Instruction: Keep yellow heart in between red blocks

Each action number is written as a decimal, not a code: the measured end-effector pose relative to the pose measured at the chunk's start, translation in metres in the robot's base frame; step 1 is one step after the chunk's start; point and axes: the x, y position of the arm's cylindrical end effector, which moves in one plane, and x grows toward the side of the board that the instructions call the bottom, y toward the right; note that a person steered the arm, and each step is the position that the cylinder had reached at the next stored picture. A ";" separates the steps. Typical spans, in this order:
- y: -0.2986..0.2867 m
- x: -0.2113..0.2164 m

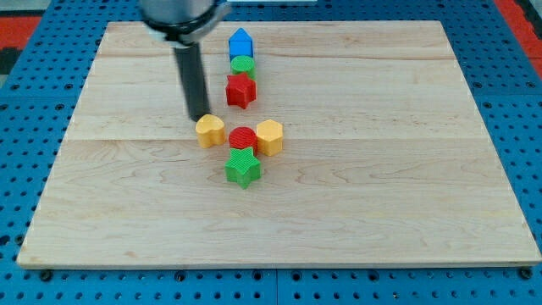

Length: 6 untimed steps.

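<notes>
The yellow heart (210,130) lies near the board's middle, left of a red round block (243,138). A red star (240,90) lies above and to the right of it. My tip (199,116) stands just above the heart's upper left edge, touching or nearly touching it. A yellow hexagon (269,136) sits against the red round block's right side. A green star (244,168) sits just below the red round block.
A green round block (243,65) and a blue block (240,42) line up above the red star toward the view's top. The wooden board (381,169) lies on a blue pegboard (25,102).
</notes>
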 end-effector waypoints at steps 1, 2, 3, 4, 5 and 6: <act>-0.011 0.046; 0.001 0.045; 0.025 0.027; 0.026 0.039; 0.031 0.060; 0.040 0.046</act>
